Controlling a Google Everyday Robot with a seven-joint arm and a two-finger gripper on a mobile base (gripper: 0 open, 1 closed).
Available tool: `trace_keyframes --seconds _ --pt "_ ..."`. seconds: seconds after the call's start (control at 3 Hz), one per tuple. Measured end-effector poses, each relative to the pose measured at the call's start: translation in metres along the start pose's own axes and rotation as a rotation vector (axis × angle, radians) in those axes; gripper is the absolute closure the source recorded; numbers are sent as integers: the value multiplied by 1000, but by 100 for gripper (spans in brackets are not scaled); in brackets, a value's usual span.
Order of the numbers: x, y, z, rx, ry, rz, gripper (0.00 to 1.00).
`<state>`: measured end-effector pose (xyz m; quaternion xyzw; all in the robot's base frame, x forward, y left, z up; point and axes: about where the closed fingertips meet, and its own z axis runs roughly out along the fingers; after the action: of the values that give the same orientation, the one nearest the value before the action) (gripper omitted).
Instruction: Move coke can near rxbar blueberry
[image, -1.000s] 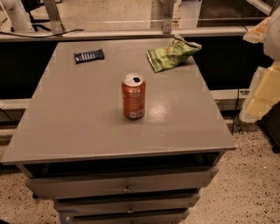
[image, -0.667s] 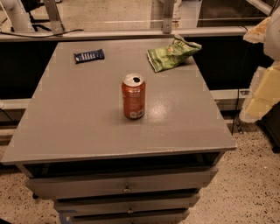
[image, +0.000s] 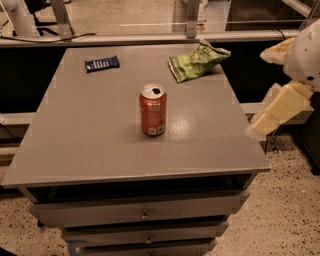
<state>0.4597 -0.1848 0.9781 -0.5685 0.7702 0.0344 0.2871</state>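
Observation:
The coke can (image: 152, 110) stands upright near the middle of the grey table (image: 90, 140), red-orange with an opened silver top. The rxbar blueberry (image: 102, 63), a flat dark blue wrapper, lies at the far left of the table, well apart from the can. My gripper (image: 256, 94) hangs in the air off the table's right edge, to the right of the can, with its two pale fingers (image: 278, 111) spread apart and nothing between them.
A crumpled green chip bag (image: 196, 62) lies at the table's far right. The table has drawers (image: 145, 215) below its front edge. A rail and dark counter run behind it. Speckled floor lies at the right.
My gripper has shifted a little to the left and down, toward the table's right edge. The can, bar and bag have not moved.

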Motion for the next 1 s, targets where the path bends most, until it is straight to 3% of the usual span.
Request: trace_keyframes --seconds 0.67,1.0 --pt "-54 8 64 -33 -392 20 0" --pt "-90 22 93 -81 -586 25 0"
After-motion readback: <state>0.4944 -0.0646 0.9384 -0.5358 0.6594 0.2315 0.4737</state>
